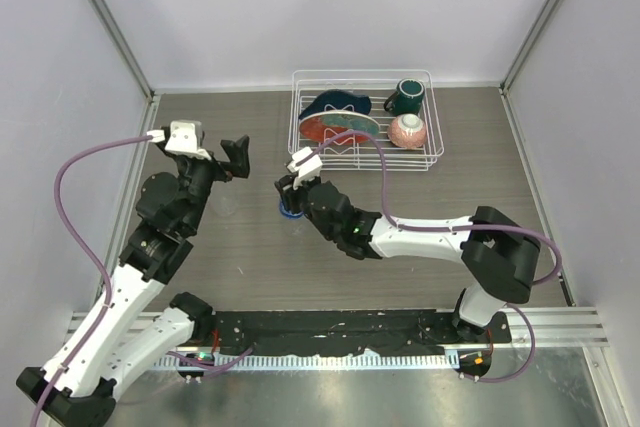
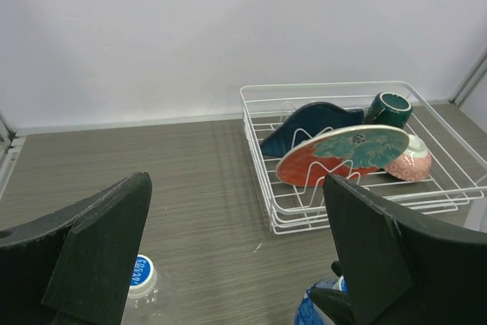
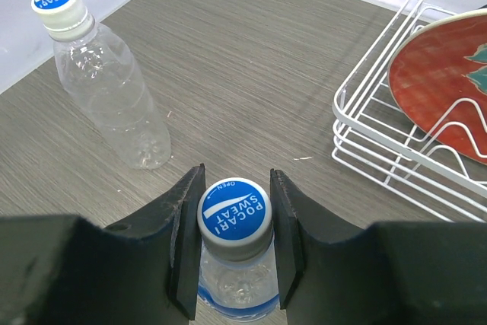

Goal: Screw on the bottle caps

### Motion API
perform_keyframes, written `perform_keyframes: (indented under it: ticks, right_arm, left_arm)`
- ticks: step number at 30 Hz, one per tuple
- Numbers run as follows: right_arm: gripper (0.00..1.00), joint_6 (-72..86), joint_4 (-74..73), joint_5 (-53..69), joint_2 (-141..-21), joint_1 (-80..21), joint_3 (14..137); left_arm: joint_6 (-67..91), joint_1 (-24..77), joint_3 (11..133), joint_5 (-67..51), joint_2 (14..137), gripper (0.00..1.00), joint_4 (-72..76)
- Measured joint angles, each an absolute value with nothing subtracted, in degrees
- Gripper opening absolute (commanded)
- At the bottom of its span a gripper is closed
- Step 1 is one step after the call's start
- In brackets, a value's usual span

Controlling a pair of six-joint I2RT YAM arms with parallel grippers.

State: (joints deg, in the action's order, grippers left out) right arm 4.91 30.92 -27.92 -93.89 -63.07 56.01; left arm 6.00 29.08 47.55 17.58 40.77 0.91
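Pinching from both sides, the black fingers of the right gripper press against the round blue-topped plastic cap. It sits on the neck of the small clear plastic bottle with a blue wrap label, upright on the grey wood-grain table. To its left, well apart, the plain clear plastic bottle stands upright with its own blue-and-white cap on top. Near and above that one hangs the left gripper, fingers spread wide around nothing. Beyond the right gripper, to its right and not touching it, sits a white wire dish rack holding a red-and-teal plate, a dark blue dish, a dark green mug and a pink bowl.
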Motion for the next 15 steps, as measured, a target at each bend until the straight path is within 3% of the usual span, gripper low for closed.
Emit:
perform_keyframes:
  ticks: [7,15]
  right_arm:
    - [0.33,5.1,32.05,-28.47,-94.63,-63.4,56.1]
    - [0.43,4.4,28.71,-28.47,-95.66,-64.16,58.85]
  left_arm:
    - [6.92,26.22,51.03,18.11,43.66,1.0,-1.67]
    - [5.28,25.58,53.54,19.18,45.1,1.0,-3.4]
